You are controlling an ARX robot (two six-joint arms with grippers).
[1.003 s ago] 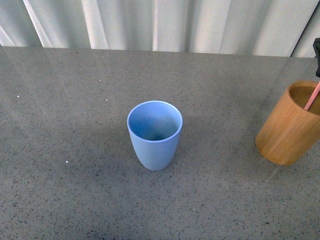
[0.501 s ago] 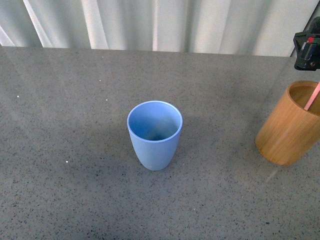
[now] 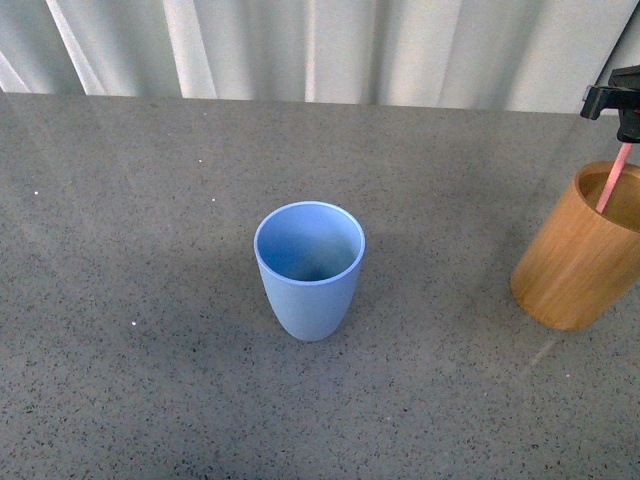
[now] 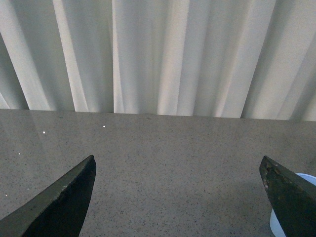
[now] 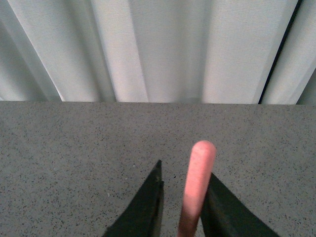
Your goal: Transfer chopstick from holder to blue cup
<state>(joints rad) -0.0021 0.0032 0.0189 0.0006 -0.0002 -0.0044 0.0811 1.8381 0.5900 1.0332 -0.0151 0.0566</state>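
Chopstick (image 3: 610,180) has turned straighter as the right tool (image 3: 626,130) came around it, grip unclear, so lifting is next.

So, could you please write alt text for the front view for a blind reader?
A light-blue cup stands empty on a grey table; at the right edge, a pink chopstick rises from a bamboo holder to the right pincer above it. Pale curtain behind.
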